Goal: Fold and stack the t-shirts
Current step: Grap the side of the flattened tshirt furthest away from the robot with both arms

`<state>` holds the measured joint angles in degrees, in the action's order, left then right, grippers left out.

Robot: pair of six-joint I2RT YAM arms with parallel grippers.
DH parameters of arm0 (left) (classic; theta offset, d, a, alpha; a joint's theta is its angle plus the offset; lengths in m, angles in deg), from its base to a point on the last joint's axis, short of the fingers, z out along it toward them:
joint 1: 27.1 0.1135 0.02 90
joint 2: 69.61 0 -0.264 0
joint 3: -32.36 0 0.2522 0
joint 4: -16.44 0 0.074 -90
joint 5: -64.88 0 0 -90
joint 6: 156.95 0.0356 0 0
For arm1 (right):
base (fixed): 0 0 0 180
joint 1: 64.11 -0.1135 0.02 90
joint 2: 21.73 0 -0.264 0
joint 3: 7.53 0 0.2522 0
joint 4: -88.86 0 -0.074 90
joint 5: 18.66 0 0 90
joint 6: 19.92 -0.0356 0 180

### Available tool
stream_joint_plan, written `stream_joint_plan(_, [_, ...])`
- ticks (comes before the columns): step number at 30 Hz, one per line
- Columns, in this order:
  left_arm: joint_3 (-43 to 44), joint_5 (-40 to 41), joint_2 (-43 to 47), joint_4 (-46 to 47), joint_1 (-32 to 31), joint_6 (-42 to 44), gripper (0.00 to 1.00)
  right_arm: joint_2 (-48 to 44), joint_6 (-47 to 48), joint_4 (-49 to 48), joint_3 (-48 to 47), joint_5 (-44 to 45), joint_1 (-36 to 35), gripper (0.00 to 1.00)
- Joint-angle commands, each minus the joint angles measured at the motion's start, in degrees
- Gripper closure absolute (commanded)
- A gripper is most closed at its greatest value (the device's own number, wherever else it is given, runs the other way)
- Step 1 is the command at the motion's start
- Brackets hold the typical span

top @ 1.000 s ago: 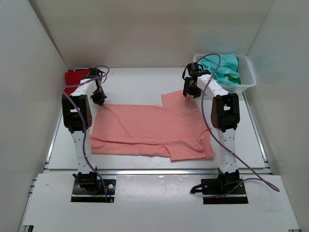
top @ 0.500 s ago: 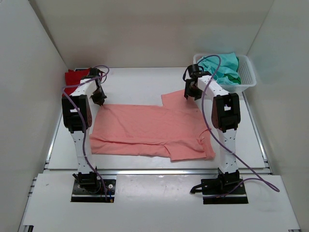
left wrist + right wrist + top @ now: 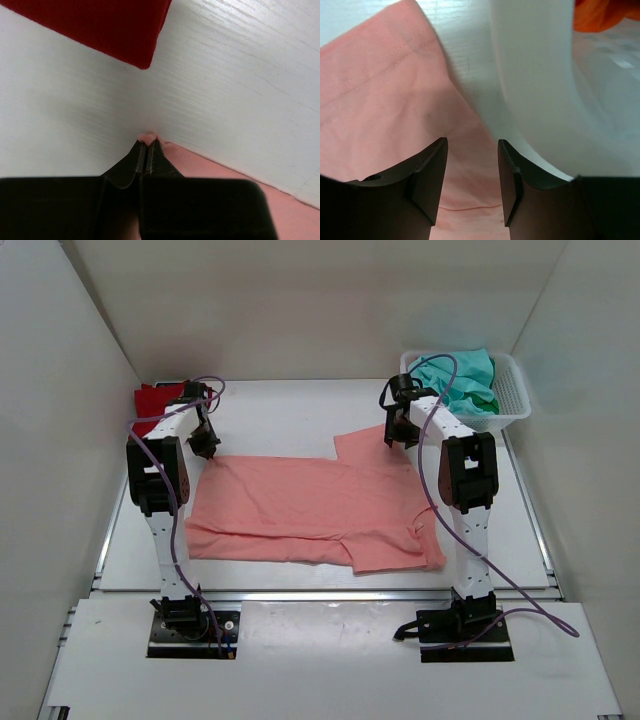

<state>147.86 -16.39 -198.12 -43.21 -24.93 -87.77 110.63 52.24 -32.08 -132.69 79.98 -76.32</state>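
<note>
The salmon-pink t-shirt [image 3: 310, 505] lies spread flat in the middle of the table. My left gripper [image 3: 203, 443] is shut on its far left corner [image 3: 148, 136]. My right gripper [image 3: 397, 432] is open, its jaws apart above the shirt's far right sleeve [image 3: 385, 95], next to the basket wall. The deep red t-shirt [image 3: 155, 400] lies folded at the far left; its corner shows in the left wrist view [image 3: 100, 25]. The teal-green t-shirt [image 3: 458, 380] is bunched in the basket.
A white plastic lattice basket [image 3: 512, 405] stands at the far right corner; its wall [image 3: 535, 75] is close to my right fingers. White walls close in the table on three sides.
My right gripper has shifted slightly toward the front of the table. The left gripper and the pink shirt have stayed put.
</note>
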Motion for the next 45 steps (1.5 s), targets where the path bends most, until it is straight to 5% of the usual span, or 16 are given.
stream_joint_plan(1, [-1.5, -1.0, 2.4, -2.9, -0.1, 0.2, 0.96, 3.8, 2.3, 2.0, 0.1, 1.8, 1.4, 0.58])
stream_joint_plan(8, [-1.7, -1.1, 2.5, -2.5, -0.1, 0.3, 0.95, 0.3, 4.0, 2.2, -4.5, 7.7, 0.8, 0.57])
stream_joint_plan(18, [-2.4, -1.2, 2.6, -2.4, -0.2, 0.7, 0.95, -1.1, 10.0, -0.9, -4.6, 1.6, 0.1, 0.58])
stream_joint_plan(25, [-2.9, -0.9, 2.4, -2.0, 0.3, 1.5, 0.95, -1.1, 11.9, -0.9, -5.7, 5.5, -2.1, 0.64])
stream_joint_plan(45, [-1.2, -1.7, 1.0, -2.6, 0.7, 2.4, 0.95, 2.1, 19.0, -3.3, -2.7, -0.6, -0.2, 0.58])
